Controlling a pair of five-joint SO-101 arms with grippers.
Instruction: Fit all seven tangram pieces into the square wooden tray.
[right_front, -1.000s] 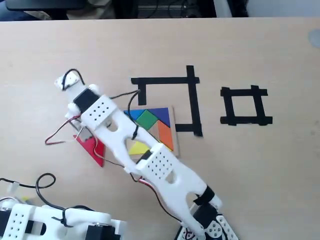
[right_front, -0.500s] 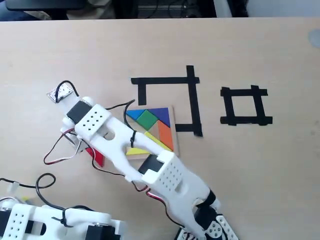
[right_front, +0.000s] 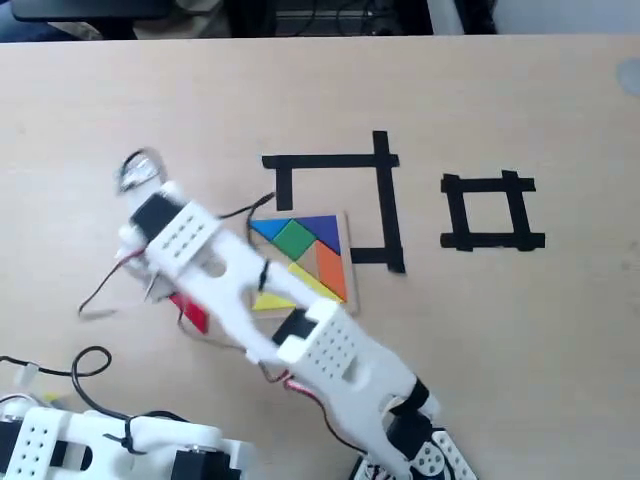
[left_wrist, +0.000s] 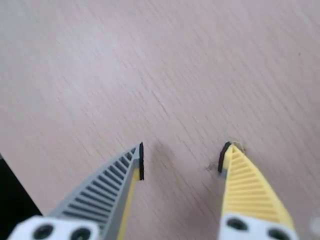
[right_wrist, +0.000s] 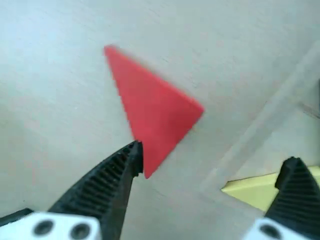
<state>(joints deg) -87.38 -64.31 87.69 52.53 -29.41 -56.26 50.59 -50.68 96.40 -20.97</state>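
Red triangle (right_wrist: 150, 112) lies just outside the wooden tray (right_wrist: 260, 125); the right gripper (right_wrist: 214, 165), spread and empty, should straddle its edges squarely before closing. Left gripper (left_wrist: 183, 159) gapes too.

White perforated right arm (right_front: 330, 350), red-black cables (right_front: 248, 207); left tool (left_wrist: 182, 159) ribbed grey and yellow (right tool (right_wrist: 214, 162) black).

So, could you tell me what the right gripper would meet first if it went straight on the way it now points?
Probably the flat red triangular piece, just ahead of the open right gripper, though depth is unclear.
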